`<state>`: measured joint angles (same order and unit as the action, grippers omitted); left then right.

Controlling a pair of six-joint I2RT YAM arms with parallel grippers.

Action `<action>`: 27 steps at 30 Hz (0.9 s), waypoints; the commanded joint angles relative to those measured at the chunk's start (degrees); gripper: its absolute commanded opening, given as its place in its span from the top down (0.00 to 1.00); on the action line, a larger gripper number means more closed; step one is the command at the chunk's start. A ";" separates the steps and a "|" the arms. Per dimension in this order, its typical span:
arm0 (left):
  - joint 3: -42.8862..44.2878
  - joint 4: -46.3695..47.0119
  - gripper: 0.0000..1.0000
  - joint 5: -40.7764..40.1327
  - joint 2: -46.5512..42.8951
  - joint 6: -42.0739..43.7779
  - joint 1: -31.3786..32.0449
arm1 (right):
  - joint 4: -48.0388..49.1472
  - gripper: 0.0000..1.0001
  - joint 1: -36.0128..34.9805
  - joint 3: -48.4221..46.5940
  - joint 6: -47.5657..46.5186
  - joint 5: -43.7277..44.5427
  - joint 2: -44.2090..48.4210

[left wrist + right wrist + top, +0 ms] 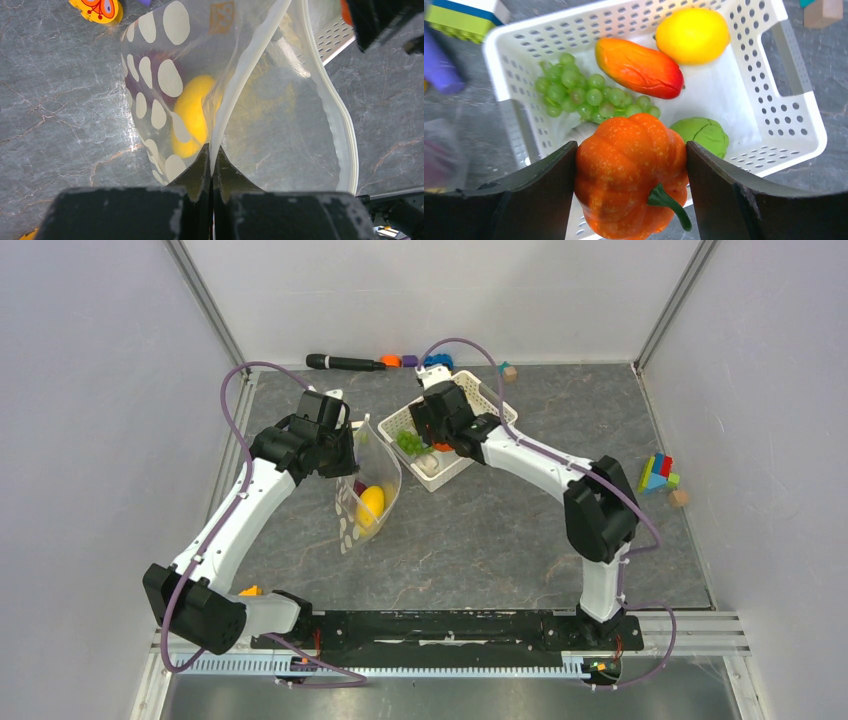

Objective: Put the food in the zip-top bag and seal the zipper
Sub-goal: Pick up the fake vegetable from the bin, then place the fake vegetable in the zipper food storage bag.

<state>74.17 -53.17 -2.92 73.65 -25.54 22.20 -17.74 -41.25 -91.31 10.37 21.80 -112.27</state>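
The orange pumpkin [629,170] is closest to the right wrist camera. The right claw [631,145] has its two fingers far apart. They press on the pumpkin's two sides, so the claw has hold of it. The pumpkin is over the near rim of the white basket [794,120].

Look out from the pumpkin into the basket. The green grapes [579,95] lie at 10 o'clock. A red-orange fruit [639,67] lies at 12 o'clock. A round yellow fruit [693,35] is at 1 o'clock and a green bumpy ball [701,135] is at 3 o'clock.

The left claw [212,155] is pinched tight on the zipper [240,85] of the zip-top bag [280,135]. The bag's mouth gapes toward 1 o'clock from that claw. Inside the bag a long yellow fruit [192,120] sits at 11 o'clock. A purple piece [155,62] shows dimly behind the white dots above it. Far off at 11 o'clock a butterfly toy [97,9] lies on the bench [60,100].

From above, the bag hangs from the left claw. The basket is just beside the bag at 2 o'clock. The right arm reaches over the basket and hides part of it.

The coloured blocks [657,473] lie at 3 o'clock from the basket, well apart. A black stick [345,362] lies by the back wall at 12 o'clock from the bag. Some small toys [410,361] sit beside it.
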 commanded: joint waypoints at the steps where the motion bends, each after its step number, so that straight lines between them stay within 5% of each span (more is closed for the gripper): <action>1: 0.14 1.49 0.98 -0.25 -0.79 1.55 -0.20 | 10.25 0.52 -0.13 5.03 -1.42 -4.69 7.95; 14: 0.13 1.47 0.98 -0.25 -1.05 1.46 -0.23 | 38.62 0.55 -0.09 26.47 -2.35 -24.05 26.47; 27: 0.14 1.55 0.98 0.27 -0.81 1.47 -0.25 | 55.21 0.54 -0.39 31.90 3.72 -51.49 30.16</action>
<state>74.17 -53.17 -2.90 73.65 -25.54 22.20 28.47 -41.25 -59.75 10.76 -18.04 -82.59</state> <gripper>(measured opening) 0.032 0.784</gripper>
